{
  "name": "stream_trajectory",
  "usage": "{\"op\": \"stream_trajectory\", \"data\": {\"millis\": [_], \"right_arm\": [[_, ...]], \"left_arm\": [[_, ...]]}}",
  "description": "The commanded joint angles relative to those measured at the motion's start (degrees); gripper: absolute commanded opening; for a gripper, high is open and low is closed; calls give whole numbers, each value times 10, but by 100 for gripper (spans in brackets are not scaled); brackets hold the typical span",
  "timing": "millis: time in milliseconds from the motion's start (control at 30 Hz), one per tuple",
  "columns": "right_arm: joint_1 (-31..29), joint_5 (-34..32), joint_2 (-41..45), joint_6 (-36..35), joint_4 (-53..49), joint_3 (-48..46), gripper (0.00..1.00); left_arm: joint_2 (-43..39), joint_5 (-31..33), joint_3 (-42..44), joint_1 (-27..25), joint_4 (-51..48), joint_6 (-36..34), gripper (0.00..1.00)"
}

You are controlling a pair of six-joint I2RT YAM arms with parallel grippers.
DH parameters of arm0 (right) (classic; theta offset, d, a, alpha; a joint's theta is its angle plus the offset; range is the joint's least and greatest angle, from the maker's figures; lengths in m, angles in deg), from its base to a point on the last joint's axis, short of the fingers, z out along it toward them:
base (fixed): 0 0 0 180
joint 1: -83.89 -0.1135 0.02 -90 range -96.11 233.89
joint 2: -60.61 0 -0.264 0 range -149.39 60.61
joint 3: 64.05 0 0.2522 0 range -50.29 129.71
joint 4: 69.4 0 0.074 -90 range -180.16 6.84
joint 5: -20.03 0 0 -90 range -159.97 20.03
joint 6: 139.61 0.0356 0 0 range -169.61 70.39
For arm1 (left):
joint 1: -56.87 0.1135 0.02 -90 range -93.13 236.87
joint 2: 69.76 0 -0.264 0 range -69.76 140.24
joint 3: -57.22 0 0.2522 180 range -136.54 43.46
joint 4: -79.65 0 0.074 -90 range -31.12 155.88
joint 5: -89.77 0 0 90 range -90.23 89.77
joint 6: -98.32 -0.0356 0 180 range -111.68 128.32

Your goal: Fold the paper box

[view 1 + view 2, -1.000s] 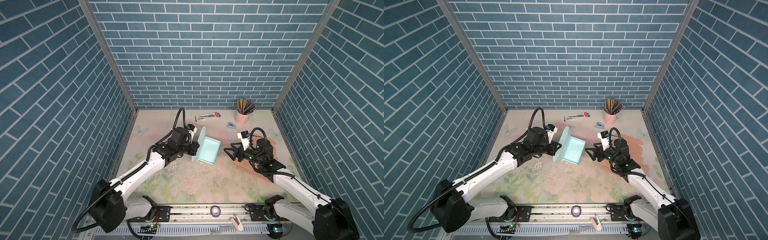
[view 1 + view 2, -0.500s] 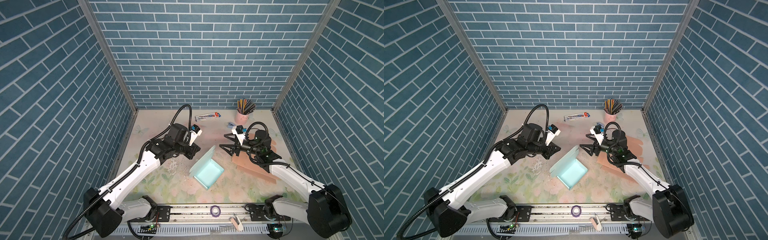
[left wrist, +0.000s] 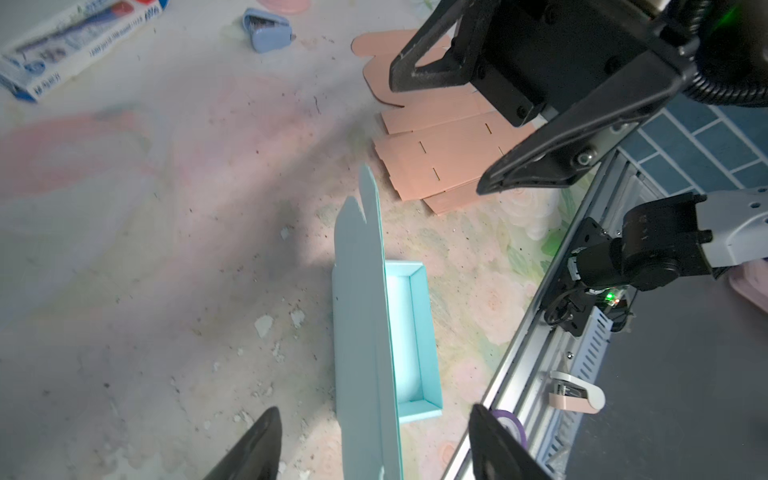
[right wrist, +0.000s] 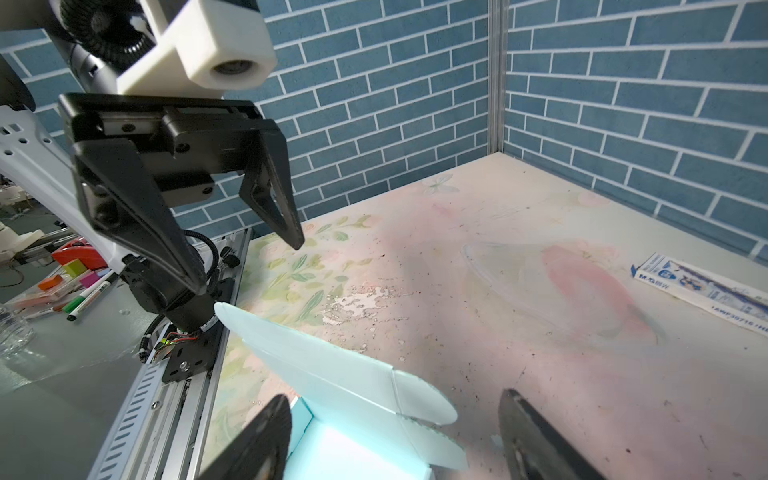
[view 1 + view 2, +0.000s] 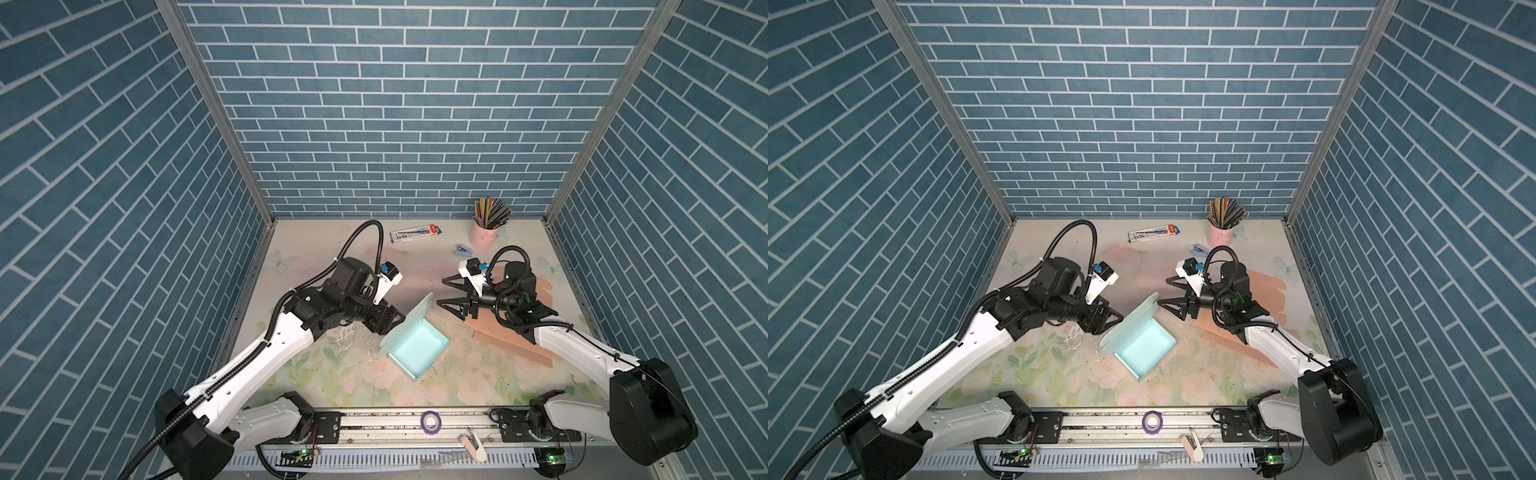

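The paper box (image 5: 417, 353) is light teal and lies on the table mid-front as an open tray, with its lid flap (image 5: 409, 322) standing up on the left side; it shows in both top views (image 5: 1144, 347). My left gripper (image 5: 394, 325) is open just left of the flap. In the left wrist view the flap (image 3: 365, 332) rises between the spread fingers (image 3: 266, 432) without touching either. My right gripper (image 5: 441, 291) is open and empty, hovering behind and right of the box. In the right wrist view the flap (image 4: 332, 365) lies below that gripper (image 4: 394, 397).
A flat pink cardboard blank (image 5: 511, 336) lies under the right arm. At the back stand a pink cup of pencils (image 5: 482, 237), a long white carton (image 5: 415, 233) and a small blue stapler (image 5: 462, 249). A purple tape roll (image 5: 430, 420) sits on the front rail.
The box, held upright by my left gripper a second ago, went down onto the table nearer the front. The left gripper has opened and let it go. The right gripper stayed open.
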Motion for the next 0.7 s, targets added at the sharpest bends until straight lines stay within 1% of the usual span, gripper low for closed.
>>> {"op": "stream_trajectory", "data": {"millis": [0,33,133,233,367,500,667], "right_arm": [[-1,32,-30,-41,20,6,79],[-4,32,-41,-41,16,13,79],[-7,32,-72,-47,-7,33,79],[-17,32,-94,-57,-18,43,80],[-36,26,-112,-90,-66,60,80],[-48,29,-134,-92,-68,71,80],[-66,16,-164,-95,-80,94,81]], "left_arm": [[-48,6,53,-12,37,30,89],[-56,16,66,-14,40,36,93],[-53,49,73,-19,25,47,99],[-37,71,76,-26,27,60,99],[-17,89,92,-33,45,82,99],[-4,110,106,-32,61,104,97],[-7,130,105,-32,62,104,96]]}}
